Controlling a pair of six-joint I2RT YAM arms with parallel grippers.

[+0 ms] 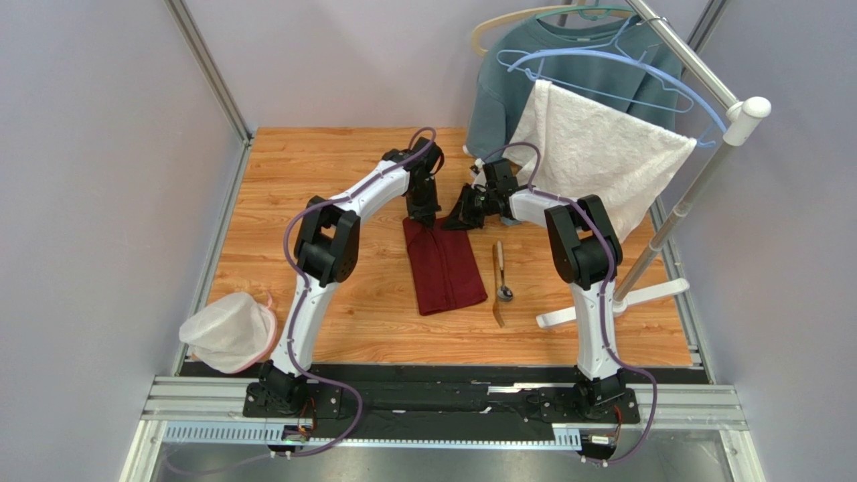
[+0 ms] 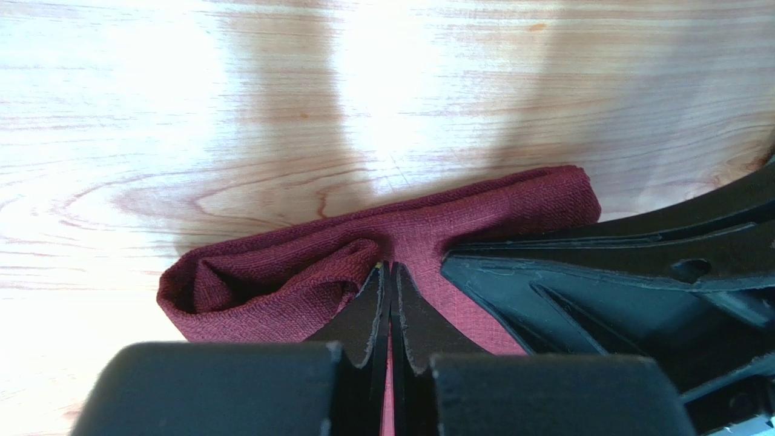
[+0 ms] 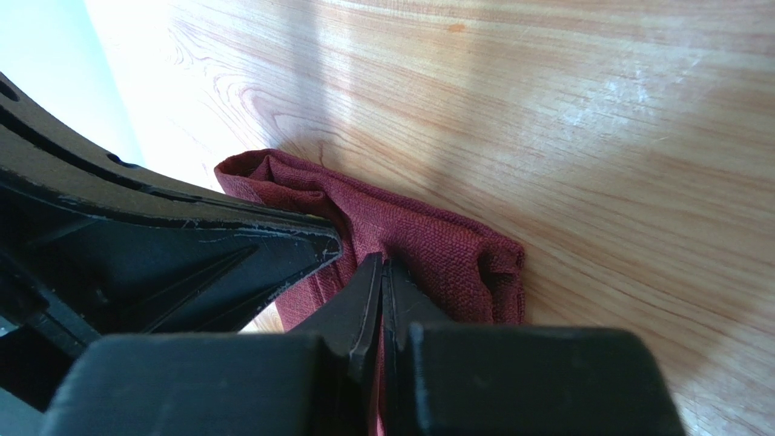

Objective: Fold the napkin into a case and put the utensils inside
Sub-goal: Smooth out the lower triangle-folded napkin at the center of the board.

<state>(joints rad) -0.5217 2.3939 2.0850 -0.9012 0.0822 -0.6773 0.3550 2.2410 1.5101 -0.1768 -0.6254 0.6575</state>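
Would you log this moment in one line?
left gripper shut on maroon cloth napkin | right gripper likewise | silver spoon, golden-brown fork alongside

Left pincer clamped on folded napkin edge.

Top camera looks down from behind; wrist cameras, close, share the napkin

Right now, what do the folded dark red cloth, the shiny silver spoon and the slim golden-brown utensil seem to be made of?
The dark red cloth looks like matte woven fabric: a fine weave shows up close, and it folds softly. The silver spoon is probably polished metal; its bowl glints. The golden-brown utensil may be wood or gold-toned metal; too small to tell.
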